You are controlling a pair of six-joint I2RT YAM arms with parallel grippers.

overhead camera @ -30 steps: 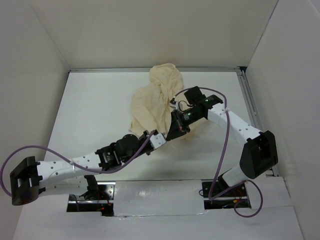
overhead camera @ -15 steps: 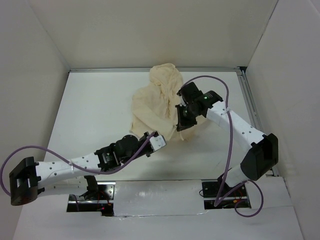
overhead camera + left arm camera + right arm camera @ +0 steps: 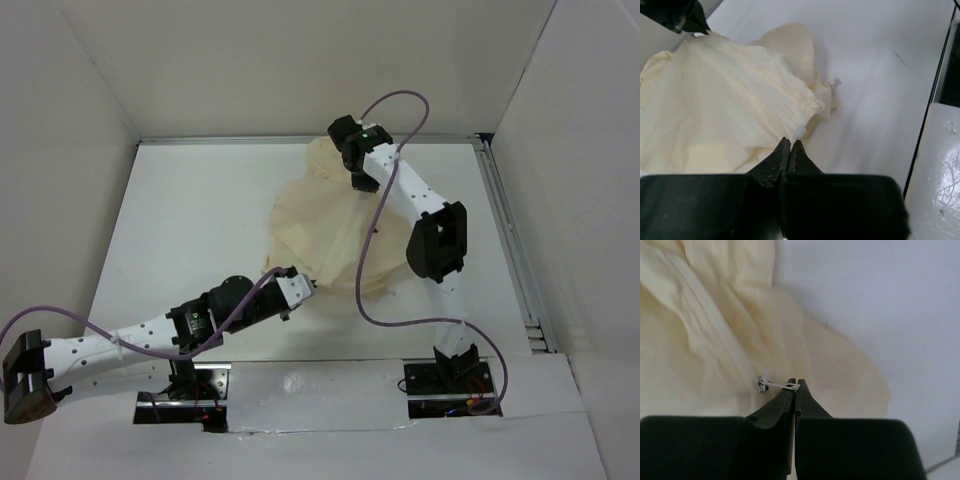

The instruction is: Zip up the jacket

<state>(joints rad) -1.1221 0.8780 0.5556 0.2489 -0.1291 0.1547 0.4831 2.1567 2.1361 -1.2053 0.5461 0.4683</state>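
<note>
The cream jacket lies spread on the white table, pulled taut between my two grippers. My left gripper is shut on the jacket's near bottom hem, right at the foot of the closed zipper seam. My right gripper is at the far, upper part of the jacket. In the right wrist view it is shut on the thin zipper pull, with the small metal slider just left of the fingertips. The right gripper also shows at the top left of the left wrist view.
White walls enclose the table on the left, back and right. A metal rail runs along the right edge. The right arm's purple cable hangs over the jacket. A white front ledge lies near the left gripper.
My right gripper has moved from the near hem of the jacket up to its far end with the zipper pull in it. The left gripper drew back slightly, and the jacket is stretched longer.
</note>
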